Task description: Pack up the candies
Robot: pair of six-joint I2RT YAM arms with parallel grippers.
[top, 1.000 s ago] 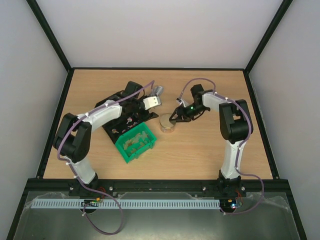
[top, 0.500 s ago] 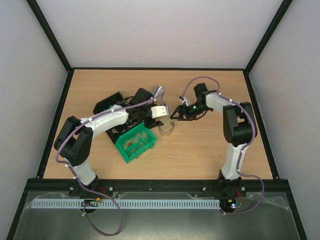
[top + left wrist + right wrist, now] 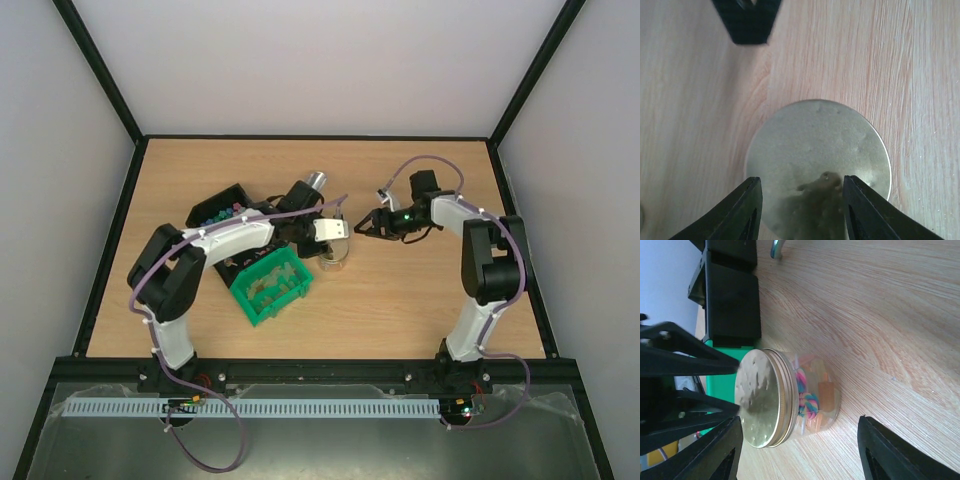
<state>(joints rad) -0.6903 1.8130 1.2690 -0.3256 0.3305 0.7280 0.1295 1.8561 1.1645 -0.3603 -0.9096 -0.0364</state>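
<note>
Top view high overhead, left wrist straight down — close on jar lid (image 3: pixel 817 155), right wrist side-on, apparently same lid (image 3: pixel 756 399).

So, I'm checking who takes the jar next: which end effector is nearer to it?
Left. The left end effector hangs right above the gold lid of the jar; the right end effector stands apart on its right side, facing it.

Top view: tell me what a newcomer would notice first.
A gold-lidded jar sits mid-table with bright candies inside. The left end effector hangs over its lid, the right end effector open just right of it. A green basket lies beside the jar.
</note>
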